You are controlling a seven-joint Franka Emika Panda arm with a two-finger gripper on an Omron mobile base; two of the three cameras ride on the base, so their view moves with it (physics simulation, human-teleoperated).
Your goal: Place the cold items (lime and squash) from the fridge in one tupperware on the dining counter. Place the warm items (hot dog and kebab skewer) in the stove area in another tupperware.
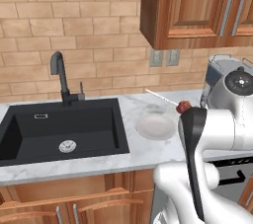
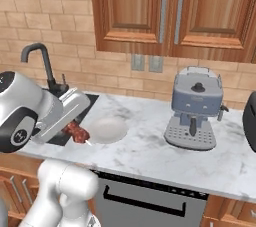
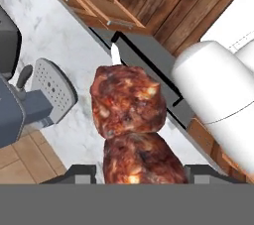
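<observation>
Kebab skewer (image 3: pixel 130 120) gripped by the gripper (image 3: pixel 131 172); jaws closed on the meat, dark finger tips (image 3: pixel 74 173) at either side of the lower chunk in the hand view; two browned meat chunks stacked along the stick, pale skewer point (image 3: pixel 115 54) sticking out past the far chunk; skewer held up off the desk (image 2: pixel 165 156); in the right base view the meat (image 2: pixel 76 132) shows at the end of the white arm, just left of the round clear tupperware (image 2: pixel 106 128), stick tip at its near-left rim, contact unclear; in the left base view a red chunk (image 1: pixel 183 106) peeks above the dark arm joint with the thin stick (image 1: pixel 160 97) running far-left over the marble, behind the tupperware (image 1: pixel 155 125); tupperware sits on the marble desk between the black sink (image 1: pixel 59 131) on the left and the grey-blue coffee machine (image 2: pixel 196 108) on the right; black faucet (image 1: pixel 62 77) at the far edge of the sink; coffee machine well apart from the skewer; wooden wall cabinets (image 2: pixel 170 11) above, brick wall behind, two wall outlets (image 2: pixel 146 63) under the cabinets; dark oven front (image 2: pixel 145 198) below the desk edge.
</observation>
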